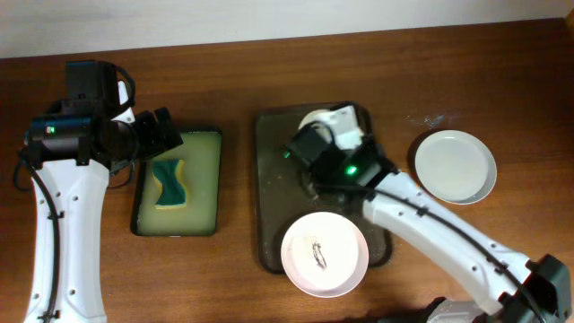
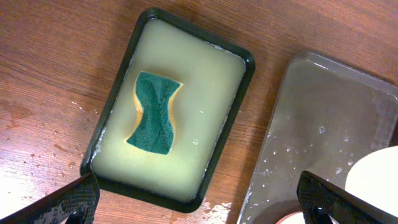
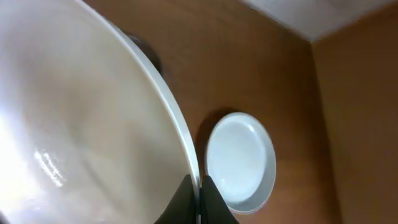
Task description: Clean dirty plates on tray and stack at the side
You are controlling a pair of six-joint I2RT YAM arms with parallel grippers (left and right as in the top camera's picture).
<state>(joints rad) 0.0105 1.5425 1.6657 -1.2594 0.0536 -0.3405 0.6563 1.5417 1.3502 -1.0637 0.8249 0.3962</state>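
The dark brown-olive tray lies in the middle of the table. A white plate with a dark smear rests on its front end. My right gripper is over the tray's far end, shut on the rim of a second white plate; in the right wrist view the fingers pinch that rim. A plain white plate lies on the table right of the tray and also shows in the right wrist view. My left gripper is open and empty above the small tray, as the left wrist view shows.
A black-rimmed small tray with yellowish liquid holds a green-and-yellow sponge left of the brown tray; the left wrist view shows the sponge and the wet brown tray. Water drops lie on the wood.
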